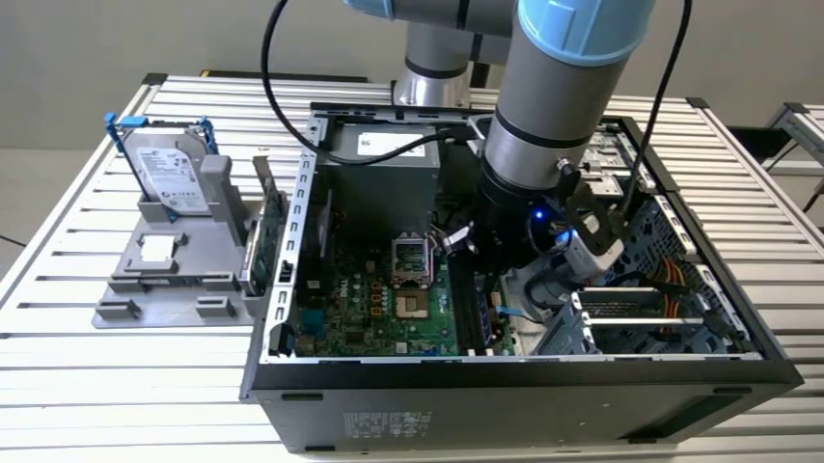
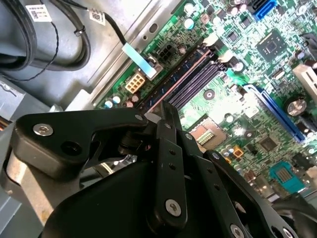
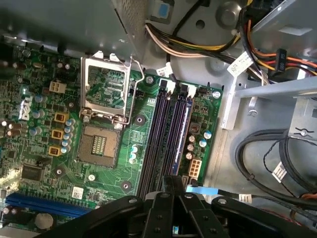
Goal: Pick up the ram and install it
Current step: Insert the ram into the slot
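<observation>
Black gripper point(image 3: 173, 181) sits at the bottom centre of the first wrist view, its tip over the near end of the long dark memory slots point(image 3: 161, 129). In the second wrist view the gripper point(image 2: 161, 110) comes to a narrow point at frame centre. The jaws are clenched; cannot tell whether they are grasping anything, since the tip is seen from behind.

The ram, a slim flat bluish-green circuit-board stick, cannot be picked out for certain. A long bluish strip point(image 3: 184, 124) in the slot nearest the small white connector point(image 3: 193, 167) may be the stick edge-on, or just a coloured slot.

The green motherboard point(image 3: 143, 104) lies beyond, with a silver CPU socket frame point(image 3: 106, 89) at upper left of the first wrist view.

In the exterior view the arm reaches into the open black computer case point(image 1: 515, 395). A silver hard drive in a blue frame point(image 1: 174, 169) stands at upper left on the slatted metal bench point(image 1: 77, 386).

Handling, as a judgement:
- The stick is light, stiff, thin and fragile.
- Grip it across the flat faces near the top edge, clear of the contact edge.
- Keep it square to the slot, since a tilted stick would likely bind.
</observation>
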### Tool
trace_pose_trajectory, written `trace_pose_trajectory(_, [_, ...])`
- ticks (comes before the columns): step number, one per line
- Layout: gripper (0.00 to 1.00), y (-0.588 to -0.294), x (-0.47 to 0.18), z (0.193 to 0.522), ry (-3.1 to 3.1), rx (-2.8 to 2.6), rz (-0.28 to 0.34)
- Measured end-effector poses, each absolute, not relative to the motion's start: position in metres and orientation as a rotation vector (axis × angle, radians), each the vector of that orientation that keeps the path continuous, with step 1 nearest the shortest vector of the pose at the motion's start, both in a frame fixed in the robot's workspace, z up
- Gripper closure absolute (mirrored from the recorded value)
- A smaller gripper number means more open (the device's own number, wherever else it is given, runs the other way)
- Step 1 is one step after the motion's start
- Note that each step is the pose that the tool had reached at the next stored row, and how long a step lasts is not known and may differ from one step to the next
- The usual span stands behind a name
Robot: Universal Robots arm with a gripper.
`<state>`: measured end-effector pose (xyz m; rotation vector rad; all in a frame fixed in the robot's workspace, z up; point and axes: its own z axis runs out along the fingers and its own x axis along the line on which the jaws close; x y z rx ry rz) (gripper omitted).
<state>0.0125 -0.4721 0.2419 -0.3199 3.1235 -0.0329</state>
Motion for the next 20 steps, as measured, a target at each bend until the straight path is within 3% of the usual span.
trace_pose_trajectory(20, [1.00,-0.4716,0.0138,0.2418,3.073,-0.636,-0.032])
